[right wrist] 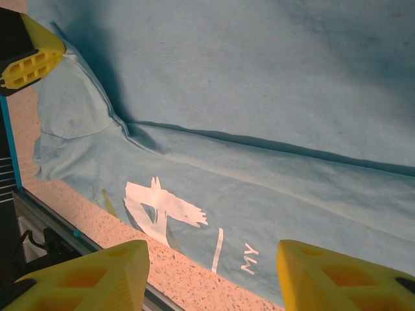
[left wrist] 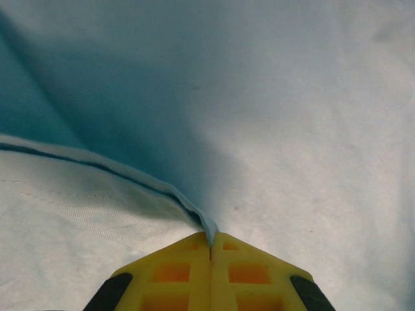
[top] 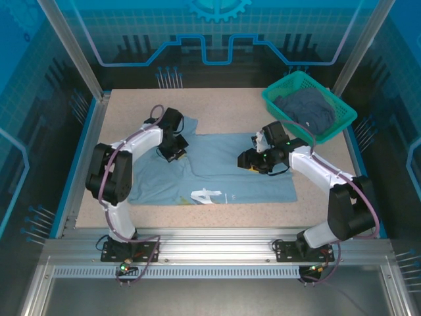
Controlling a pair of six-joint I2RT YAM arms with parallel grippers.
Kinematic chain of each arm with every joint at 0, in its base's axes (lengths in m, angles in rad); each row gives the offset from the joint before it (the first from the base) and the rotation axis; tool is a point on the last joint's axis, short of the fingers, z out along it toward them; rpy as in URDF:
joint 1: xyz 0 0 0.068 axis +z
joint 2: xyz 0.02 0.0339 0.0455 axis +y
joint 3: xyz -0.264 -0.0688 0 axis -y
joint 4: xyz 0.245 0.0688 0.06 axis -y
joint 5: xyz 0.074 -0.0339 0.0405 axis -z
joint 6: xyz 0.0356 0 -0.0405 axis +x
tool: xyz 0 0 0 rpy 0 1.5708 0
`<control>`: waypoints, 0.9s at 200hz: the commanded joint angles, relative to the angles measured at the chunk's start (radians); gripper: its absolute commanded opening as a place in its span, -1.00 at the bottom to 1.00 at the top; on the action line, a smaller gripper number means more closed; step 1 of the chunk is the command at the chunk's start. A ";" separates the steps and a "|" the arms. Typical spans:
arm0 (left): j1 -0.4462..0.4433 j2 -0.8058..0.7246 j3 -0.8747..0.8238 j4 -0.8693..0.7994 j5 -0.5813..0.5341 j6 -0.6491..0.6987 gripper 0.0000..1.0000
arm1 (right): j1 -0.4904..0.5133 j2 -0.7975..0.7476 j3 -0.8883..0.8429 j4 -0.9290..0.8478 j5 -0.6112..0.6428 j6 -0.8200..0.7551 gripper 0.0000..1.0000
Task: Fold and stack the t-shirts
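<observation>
The pale blue-grey t-shirt (top: 223, 172) lies spread across the middle of the table, its white print (top: 209, 196) at the near edge. My left gripper (top: 176, 153) is at the shirt's far left part. Its yellow fingers (left wrist: 175, 269) are shut on a raised ridge of the cloth (left wrist: 194, 210). My right gripper (top: 245, 161) hangs open over the shirt's right half. Between its wide-apart fingertips (right wrist: 213, 256) the lettering (right wrist: 162, 210) shows, with nothing held. The darker slate t-shirt (top: 306, 108) sits crumpled in the basket.
The teal-green mesh basket (top: 337, 125) stands at the far right corner of the speckled tabletop (top: 131, 112). A metal rail (top: 217, 234) runs along the near edge. Glass walls enclose the table. In the right wrist view, the left gripper's yellow finger (right wrist: 32, 59) shows at top left.
</observation>
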 commanded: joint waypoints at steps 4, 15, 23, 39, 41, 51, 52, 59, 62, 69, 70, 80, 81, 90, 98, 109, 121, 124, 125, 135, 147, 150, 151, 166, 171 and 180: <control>-0.046 0.055 0.094 -0.124 -0.024 0.127 -1.00 | -0.016 0.001 0.017 -0.033 0.004 -0.001 0.10; -0.057 0.082 0.122 -0.149 -0.032 0.151 -1.00 | -0.019 0.003 0.016 -0.034 0.002 -0.001 0.10; -0.063 0.101 0.138 -0.163 -0.033 0.170 -1.00 | -0.020 0.005 0.015 -0.034 -0.001 0.001 0.10; -0.076 0.141 0.175 -0.199 -0.054 0.212 -1.00 | -0.021 0.010 0.015 -0.036 -0.004 -0.001 0.10; -0.076 0.144 0.181 -0.204 -0.058 0.217 -1.00 | -0.021 0.010 0.014 -0.036 -0.004 -0.001 0.10; -0.083 0.160 0.196 -0.210 -0.073 0.240 -1.00 | -0.023 0.014 0.016 -0.036 -0.005 0.000 0.10; -0.084 0.161 0.197 -0.209 -0.074 0.243 -1.00 | -0.022 0.015 0.016 -0.036 -0.005 0.001 0.10; -0.087 0.165 0.206 -0.209 -0.085 0.257 -1.00 | -0.023 0.017 0.016 -0.036 -0.008 0.000 0.10; -0.087 0.168 0.209 -0.207 -0.090 0.260 -1.00 | -0.022 0.018 0.016 -0.036 -0.008 0.000 0.10; -0.088 0.171 0.216 -0.206 -0.099 0.265 -1.00 | -0.023 0.021 0.017 -0.036 -0.010 0.000 0.09; -0.088 0.170 0.217 -0.206 -0.100 0.265 -1.00 | -0.022 0.021 0.018 -0.036 -0.010 0.000 0.09; -0.088 0.172 0.229 -0.206 -0.112 0.267 -1.00 | -0.021 0.025 0.019 -0.036 -0.010 0.001 0.09; -0.088 0.173 0.231 -0.206 -0.112 0.267 -1.00 | -0.022 0.025 0.019 -0.036 -0.010 0.000 0.09; -0.088 0.176 0.240 -0.203 -0.115 0.266 -1.00 | -0.020 0.028 0.022 -0.036 -0.011 -0.001 0.09; -0.088 0.179 0.250 -0.199 -0.110 0.266 -1.00 | -0.023 0.032 0.022 -0.036 -0.011 -0.001 0.09; -0.088 0.181 0.254 -0.183 -0.095 0.261 -0.94 | -0.022 0.038 0.024 -0.036 -0.010 -0.003 0.09; -0.090 0.178 0.254 -0.168 -0.077 0.255 -0.81 | -0.022 0.044 0.027 -0.036 -0.007 -0.002 0.08; -0.089 0.177 0.254 -0.164 -0.074 0.255 -0.76 | -0.022 0.044 0.027 -0.036 -0.005 -0.003 0.08; -0.090 0.175 0.254 -0.162 -0.071 0.255 -0.74 | -0.023 0.045 0.027 -0.036 -0.005 -0.003 0.08; -0.091 0.167 0.248 -0.140 -0.050 0.252 -0.56 | -0.022 0.044 0.028 -0.039 0.002 -0.002 0.08; -0.090 0.144 0.227 -0.107 -0.029 0.240 -0.40 | -0.022 0.040 0.030 -0.037 0.010 0.003 0.08; -0.091 0.135 0.219 -0.097 -0.026 0.236 -0.35 | -0.022 0.037 0.031 -0.037 0.014 0.003 0.08; -0.091 0.132 0.215 -0.093 -0.025 0.233 -0.34 | -0.022 0.037 0.030 -0.037 0.015 0.003 0.08; -0.089 0.058 0.150 -0.027 -0.019 0.209 -0.16 | -0.024 0.026 0.025 -0.029 0.019 0.008 0.08; -0.089 0.031 0.128 -0.008 -0.019 0.202 -0.15 | -0.024 0.021 0.023 -0.021 0.016 0.009 0.08; -0.085 -0.010 0.093 0.003 -0.021 0.179 -0.14 | -0.024 0.015 0.018 -0.007 0.007 0.009 0.08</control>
